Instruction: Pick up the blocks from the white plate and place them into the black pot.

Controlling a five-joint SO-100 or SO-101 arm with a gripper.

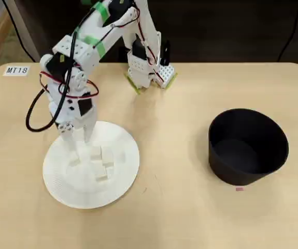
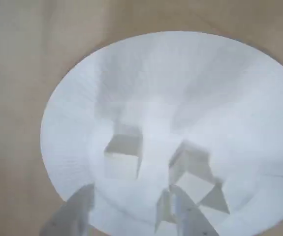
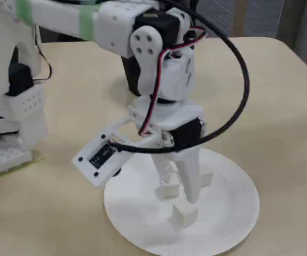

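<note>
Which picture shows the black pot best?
The overhead view: the whole black pot shows there, open and empty, to the right of the white plate. The wrist view doesn't show it at all, and the fixed view shows only part of it behind the arm.

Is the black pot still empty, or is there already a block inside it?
Empty. In the overhead view the black pot shows only its dark bare inside, and the pale blocks all lie on the white plate.

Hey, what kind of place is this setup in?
Probably a lab or workshop bench: a small white robot arm clamped at the edge of a pale wooden table, which bears an "MT18" label, with dark cables trailing behind.
</note>
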